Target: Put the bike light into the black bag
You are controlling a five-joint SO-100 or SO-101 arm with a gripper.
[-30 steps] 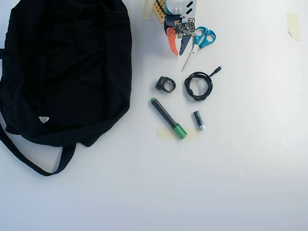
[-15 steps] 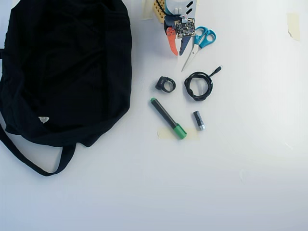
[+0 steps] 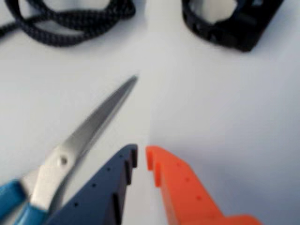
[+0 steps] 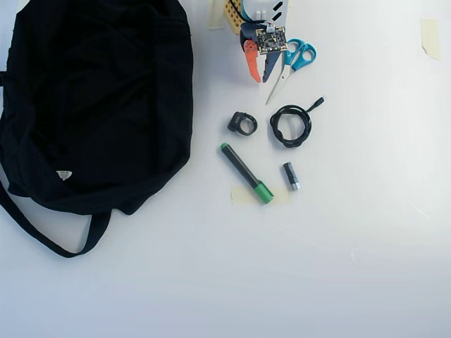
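The bike light point(image 4: 242, 124), a small black body with a ring strap, lies on the white table right of the black bag point(image 4: 99, 98). In the wrist view the bike light point(image 3: 234, 26) sits at the top right, ahead of the fingers. My gripper point(image 4: 260, 78) hangs at the table's top edge, above the light in the overhead view and well apart from it. Its orange and dark blue fingers are shut with nothing between them, as the wrist view shows at the gripper point(image 3: 141, 154). The bag's long strap point(image 4: 49, 239) trails at the lower left.
Blue-handled scissors point(image 4: 292, 60) lie just right of the gripper, their blade point(image 3: 93, 126) beside the blue finger. A coiled black cable point(image 4: 291, 125), a green marker point(image 4: 245, 172) and a small black-and-silver cylinder point(image 4: 291, 176) lie near the light. A strip of tape point(image 4: 428, 35) is at the far right.
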